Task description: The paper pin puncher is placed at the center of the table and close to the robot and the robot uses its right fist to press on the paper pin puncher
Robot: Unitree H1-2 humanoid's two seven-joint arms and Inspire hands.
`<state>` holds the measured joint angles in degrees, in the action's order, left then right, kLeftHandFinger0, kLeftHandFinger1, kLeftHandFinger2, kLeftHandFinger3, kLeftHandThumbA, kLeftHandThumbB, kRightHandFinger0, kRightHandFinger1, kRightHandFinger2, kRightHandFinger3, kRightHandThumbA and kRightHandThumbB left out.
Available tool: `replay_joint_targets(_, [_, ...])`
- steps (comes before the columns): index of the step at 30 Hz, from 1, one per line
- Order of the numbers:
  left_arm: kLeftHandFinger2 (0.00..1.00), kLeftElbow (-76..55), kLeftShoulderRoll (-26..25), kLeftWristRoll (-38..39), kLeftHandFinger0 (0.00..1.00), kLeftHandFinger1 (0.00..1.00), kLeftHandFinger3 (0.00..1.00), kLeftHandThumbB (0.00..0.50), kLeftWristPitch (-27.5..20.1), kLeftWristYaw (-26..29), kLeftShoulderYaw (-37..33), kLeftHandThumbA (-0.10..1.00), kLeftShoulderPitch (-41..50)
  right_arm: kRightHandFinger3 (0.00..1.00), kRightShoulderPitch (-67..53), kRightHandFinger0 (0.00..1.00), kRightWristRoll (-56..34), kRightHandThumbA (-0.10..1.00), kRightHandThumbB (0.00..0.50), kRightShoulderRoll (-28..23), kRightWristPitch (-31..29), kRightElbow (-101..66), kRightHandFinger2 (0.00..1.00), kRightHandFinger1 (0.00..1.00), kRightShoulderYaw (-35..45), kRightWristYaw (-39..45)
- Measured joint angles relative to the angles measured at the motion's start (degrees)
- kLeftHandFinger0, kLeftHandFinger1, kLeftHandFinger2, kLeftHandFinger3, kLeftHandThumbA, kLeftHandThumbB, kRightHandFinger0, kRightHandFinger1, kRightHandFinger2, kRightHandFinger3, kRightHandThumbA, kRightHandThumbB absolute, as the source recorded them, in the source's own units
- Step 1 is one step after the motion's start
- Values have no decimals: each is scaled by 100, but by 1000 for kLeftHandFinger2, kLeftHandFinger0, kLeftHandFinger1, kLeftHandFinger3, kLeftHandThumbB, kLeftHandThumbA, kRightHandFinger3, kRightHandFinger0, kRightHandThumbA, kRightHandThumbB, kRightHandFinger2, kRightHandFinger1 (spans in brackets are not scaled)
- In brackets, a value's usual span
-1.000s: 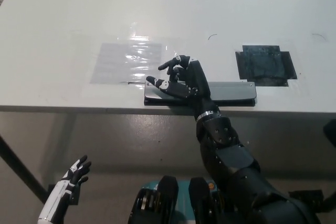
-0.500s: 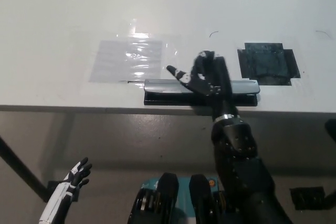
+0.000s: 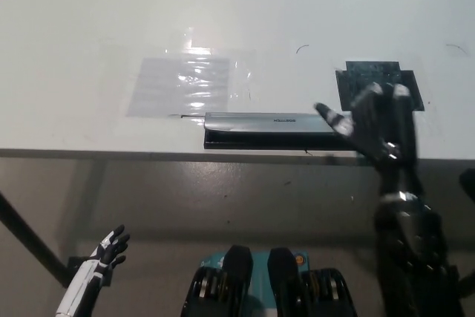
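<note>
**Op:** From my seat, the puncher (image 3: 274, 129) lay along the near edge of the table (image 3: 89, 27), about the middle of it, its grey bar lengthwise and its right end hidden behind the right hand (image 3: 375, 125).

**Second:** Was the hand on it?

**Op:** I couldn't swear to contact. The black hand hung over the right end, blurred, fingers curled in, nothing in it. A fist, thumb out.

**Second:** So which step were we in?

**Op:** By my reading, the press was not in hand at that instant. The hand sat off to the side of the bar's middle, clenched.

**Second:** And the next move?

**Op:** I judged the fist would keep moving away from the puncher and draw back off the table. So close to the edge, a stray knock might tip it off.

**Second:** Anything else around?

**Op:** A clear plastic sheet (image 3: 182, 83) behind the puncher's left end, a dark patch (image 3: 369, 79) beyond the hand. The left hand (image 3: 106, 249) rested low under the table edge, fingers apart, empty.
</note>
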<state>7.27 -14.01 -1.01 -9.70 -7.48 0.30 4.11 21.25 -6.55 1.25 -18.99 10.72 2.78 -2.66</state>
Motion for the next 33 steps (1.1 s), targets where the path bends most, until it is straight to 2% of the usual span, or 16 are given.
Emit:
replay_joint_targets(3, [1000, 2, 0, -1, 1000, 1000, 1000, 197, 0, 0, 0, 1000, -2, 0, -607, 0, 6, 1000, 55, -124, 69, -651, 0, 0, -36, 9])
replay_joint_targets(6, [1000, 1, -2, -1, 1000, 1000, 1000, 185, 0, -1, 0, 1000, -4, 0, -1226, 0, 9, 1000, 63, -211, 99, -1184, 0, 0, -98, 41])
replay_joint_targets(7, [1000, -3, -3, -2, 1000, 1000, 1000, 184, -1, -1, -1, 1000, -7, 69, -1661, 98, 9, 1000, 103, -274, 101, -1460, 22, 9, -158, 82])
replay_joint_targets(8, [1000, -14, -9, -5, 1000, 1000, 1000, 179, -2, -2, -4, 1000, -10, 269, -2071, 241, 12, 1000, 152, -351, 105, -1631, 251, 210, -224, 140])
replay_joint_targets(9, [1000, -31, -18, -6, 1000, 1000, 1000, 182, -2, -3, -4, 1000, -11, 513, -2365, 465, 51, 986, 127, -407, 129, -1658, 523, 501, -255, 167])
replay_joint_targets(10, [1000, -39, -25, -5, 1000, 1000, 1000, 188, -3, -3, -3, 1000, -13, 886, -2584, 741, 99, 992, 200, -454, 180, -1632, 927, 834, -276, 178])
replay_joint_targets(11, [1000, -43, -29, -5, 1000, 1000, 1000, 199, -3, -3, -3, 1000, -14, 1000, -2711, 998, 120, 1000, 255, -489, 203, -1610, 1000, 1000, -292, 189])
replay_joint_targets(13, [1000, -48, -35, -5, 1000, 1000, 1000, 191, -3, -4, -4, 1000, -18, 1000, -2965, 1000, 221, 1000, 279, -647, 281, -1427, 1000, 1000, -402, 245])
replay_joint_targets(14, [1000, -49, -34, -5, 1000, 1000, 1000, 193, -3, -5, -6, 1000, -22, 1000, -2991, 1000, 257, 1000, 327, -700, 299, -1346, 1000, 1000, -442, 270])
replay_joint_targets(15, [1000, -52, -33, -6, 1000, 1000, 1000, 193, -3, -6, -10, 1000, -37, 1000, -3002, 1000, 298, 1000, 340, -774, 304, -1168, 1000, 1000, -513, 328])
replay_joint_targets(18, [1000, -66, -34, -8, 1000, 1000, 1000, 198, -4, -6, -13, 1000, -72, 1000, -2977, 1000, 365, 1000, 351, -884, 310, -807, 1000, 1000, -667, 435])
replay_joint_targets(20, [1000, -74, -34, -8, 1000, 1000, 1000, 209, -4, -7, -13, 1000, -74, 1000, -2924, 1000, 426, 1000, 334, -895, 310, -634, 1000, 1000, -750, 481])
replay_joint_targets(22, [1000, -73, -35, -9, 1000, 1000, 1000, 205, -4, -8, -13, 1000, -82, 1000, -2860, 1000, 508, 1000, 350, -887, 309, -543, 1000, 1000, -767, 488])
replay_joint_targets(24, [1000, -73, -37, -10, 1000, 1000, 1000, 196, -5, -9, -13, 1000, -94, 1000, -2773, 1000, 577, 1000, 406, -883, 299, -456, 1000, 1000, -762, 483])
replay_joint_targets(29, [1000, -89, -39, -16, 1000, 1000, 1000, 211, -7, -18, -13, 1000, -115, 1000, -2630, 1000, 657, 1000, 379, -854, 263, -277, 1000, 1000, -727, 468])
replay_joint_targets(33, [1000, -89, -46, -17, 1000, 1000, 1000, 201, -7, -27, -11, 1000, -116, 1000, -2629, 1000, 691, 1000, 357, -837, 209, -223, 1000, 1000, -721, 460])
